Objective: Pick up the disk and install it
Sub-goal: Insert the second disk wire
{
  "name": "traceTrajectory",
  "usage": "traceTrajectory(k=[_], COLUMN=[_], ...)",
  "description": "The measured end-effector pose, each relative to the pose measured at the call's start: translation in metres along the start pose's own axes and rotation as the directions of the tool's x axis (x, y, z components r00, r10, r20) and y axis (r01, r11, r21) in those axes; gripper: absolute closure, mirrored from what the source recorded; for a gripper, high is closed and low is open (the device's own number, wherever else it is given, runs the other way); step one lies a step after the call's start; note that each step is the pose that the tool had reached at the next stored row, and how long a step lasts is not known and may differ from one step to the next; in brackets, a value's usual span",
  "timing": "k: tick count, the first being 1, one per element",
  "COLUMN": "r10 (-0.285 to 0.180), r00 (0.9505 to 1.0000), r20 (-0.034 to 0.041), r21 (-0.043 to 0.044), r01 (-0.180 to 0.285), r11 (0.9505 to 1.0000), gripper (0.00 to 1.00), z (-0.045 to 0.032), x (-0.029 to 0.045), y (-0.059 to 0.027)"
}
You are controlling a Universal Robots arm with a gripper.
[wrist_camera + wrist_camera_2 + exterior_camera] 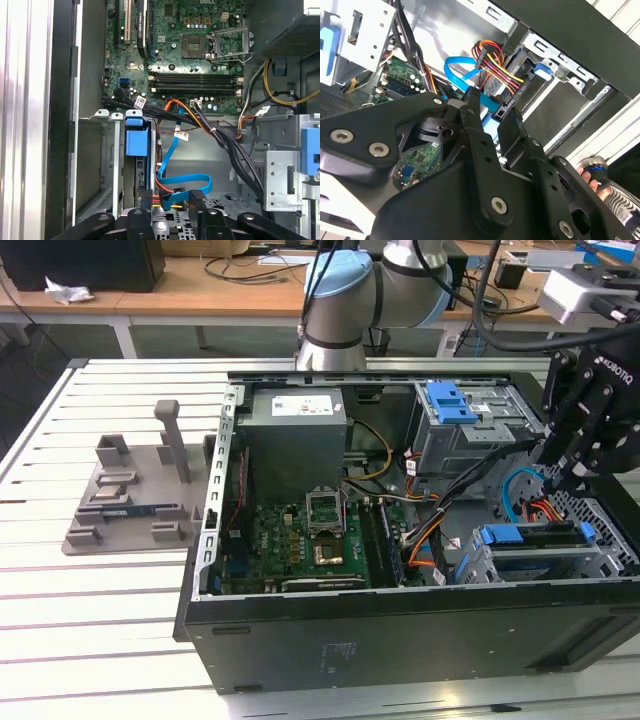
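Exterior view: cables (520, 495) beside hand (575, 475).

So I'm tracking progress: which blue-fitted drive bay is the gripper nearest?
The low cage at the case's front corner, beside the gripper; the other bay, with the blue latch on top, sits further back.

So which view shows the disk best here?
The exterior view: the disk sits in the lower drive cage, blue rails visible along its length. The first wrist view shows one blue rail end; the second wrist view shows a corner.
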State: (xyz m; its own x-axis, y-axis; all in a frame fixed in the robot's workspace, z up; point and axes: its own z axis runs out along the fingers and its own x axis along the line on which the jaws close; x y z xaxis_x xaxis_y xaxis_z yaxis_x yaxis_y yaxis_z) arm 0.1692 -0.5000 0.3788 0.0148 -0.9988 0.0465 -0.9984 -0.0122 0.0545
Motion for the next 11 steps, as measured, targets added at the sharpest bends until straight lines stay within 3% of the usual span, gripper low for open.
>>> traceTrajectory(k=[3, 9, 11], r10=[-0.004, -0.006, -0.007], r00=[0.9999, 0.9999, 0.9999], r20=[-0.0091, -0.0100, -0.0099], r21=[-0.0002, -0.0003, -0.0002], r01=[0.004, 0.006, 0.007], r11=[1.0000, 1.0000, 1.0000], gripper=[0.58, 0.58, 0.66], z=[0.0056, 0.0091, 0.0091], x=[-0.0002, -0.0004, -0.0004], y=[-0.0009, -0.0012, -0.0012])
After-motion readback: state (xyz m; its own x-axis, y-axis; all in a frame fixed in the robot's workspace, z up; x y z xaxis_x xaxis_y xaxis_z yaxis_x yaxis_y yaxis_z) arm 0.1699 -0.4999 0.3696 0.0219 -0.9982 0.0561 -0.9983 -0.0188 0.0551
